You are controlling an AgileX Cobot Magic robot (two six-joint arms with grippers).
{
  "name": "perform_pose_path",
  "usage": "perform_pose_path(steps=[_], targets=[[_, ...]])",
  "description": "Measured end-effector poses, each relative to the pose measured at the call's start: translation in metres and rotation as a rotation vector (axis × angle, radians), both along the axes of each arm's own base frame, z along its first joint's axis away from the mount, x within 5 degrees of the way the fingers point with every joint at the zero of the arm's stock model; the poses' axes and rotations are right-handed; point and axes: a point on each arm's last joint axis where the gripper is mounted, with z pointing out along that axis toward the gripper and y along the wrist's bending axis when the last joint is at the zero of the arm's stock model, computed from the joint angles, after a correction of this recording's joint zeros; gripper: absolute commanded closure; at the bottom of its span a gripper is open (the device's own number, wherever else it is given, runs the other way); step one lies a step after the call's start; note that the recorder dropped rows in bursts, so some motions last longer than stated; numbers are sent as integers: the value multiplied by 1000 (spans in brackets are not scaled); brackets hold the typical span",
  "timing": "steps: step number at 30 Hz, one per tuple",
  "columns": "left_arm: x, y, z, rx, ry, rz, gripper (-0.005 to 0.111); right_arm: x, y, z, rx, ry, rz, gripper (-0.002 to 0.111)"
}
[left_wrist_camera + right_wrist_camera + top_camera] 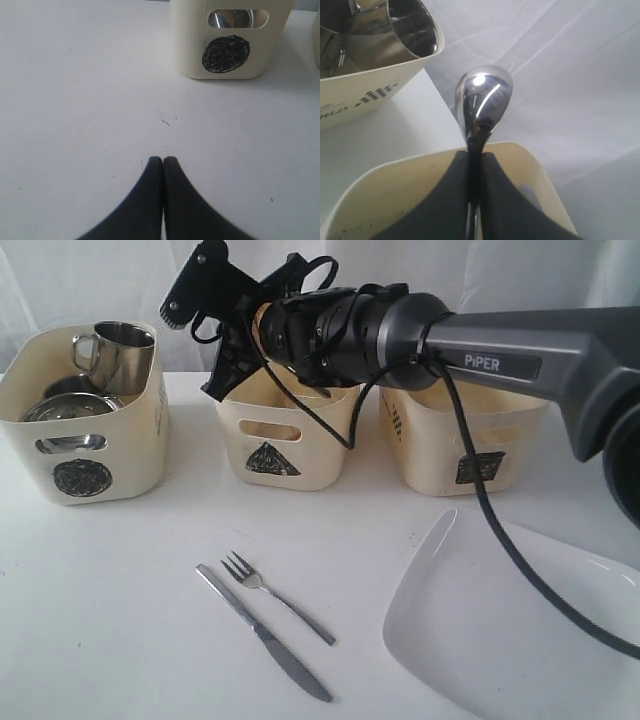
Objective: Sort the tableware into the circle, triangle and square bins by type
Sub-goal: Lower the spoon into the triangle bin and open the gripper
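Note:
My right gripper [475, 152] is shut on the steel spoon [482, 97], whose bowl sticks out past the fingertips. It hangs over the triangle bin [285, 445], whose cream rim [385, 195] lies right under the fingers. In the exterior view that gripper [228, 365] sits above the bin's left end. The circle bin [85, 430] holds two steel mugs [120, 355]. The fork [275, 595] and knife [265, 635] lie side by side on the table. The white plate [500, 630] rests at the front right. My left gripper [163, 160] is shut on nothing, low over bare table, facing the circle bin [230, 45]. Chopsticks and bowl are hidden.
The square bin [470, 450] stands right of the triangle bin, partly behind my right arm. A black cable [500, 530] droops from that arm over the plate's edge. A white curtain hangs behind the bins. The three bins stand in a row along the back.

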Motion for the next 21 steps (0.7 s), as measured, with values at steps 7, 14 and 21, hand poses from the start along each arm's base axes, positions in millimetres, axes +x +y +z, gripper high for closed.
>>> perform_pose_path(steps=[7,14,21], targets=[[0,0,0,0,0,0,107,3,-6,0,12,5,-17,108],[0,0,0,0,0,0,107,3,-6,0,41,17,-29,98],[0,0,0,0,0,0,107,3,-6,0,48,20,-36,79]])
